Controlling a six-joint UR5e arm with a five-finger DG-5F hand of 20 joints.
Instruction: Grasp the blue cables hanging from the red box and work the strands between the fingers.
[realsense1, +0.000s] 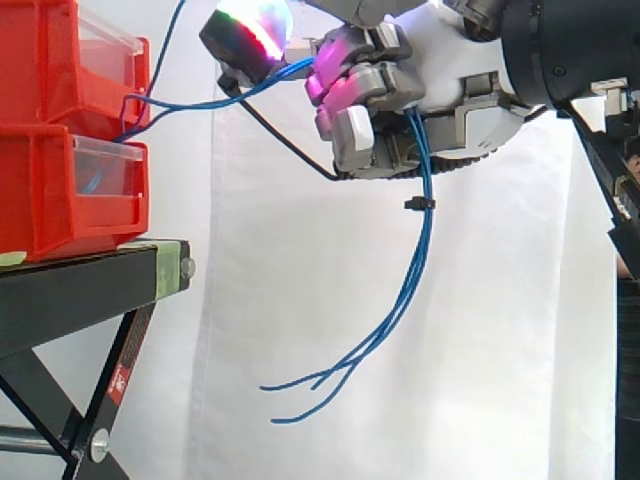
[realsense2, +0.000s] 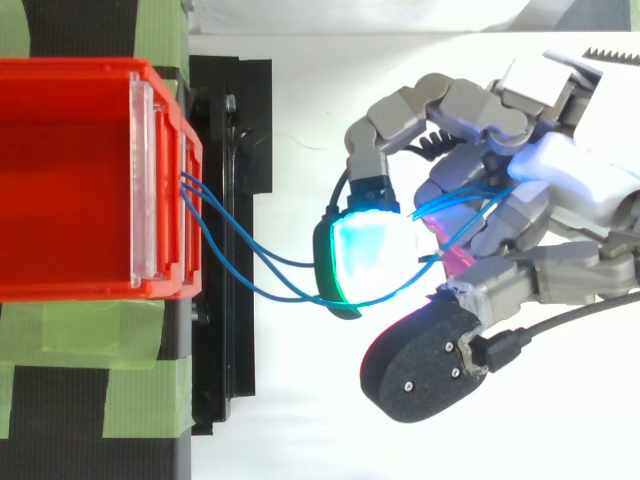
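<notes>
Inside hand (realsense1: 445, 75), midsection of blue cables (realsense1: 424, 170)

a white curtain (realsense1: 300, 300) hangs behind a black stand (realsense1: 70, 290) patched with green tape (realsense2: 145, 395).

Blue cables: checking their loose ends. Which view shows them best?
Side view: the blue cables run from the red bins through the hand and dangle free below. The top view shows their span from bins to hand.

We lose the blue cables (realsense1: 420, 250) where they pass inside the curled fingers (realsense1: 370, 85); the red bins (realsense1: 40, 190) are cut by the left edge, the cables' ends there unseen.
</notes>
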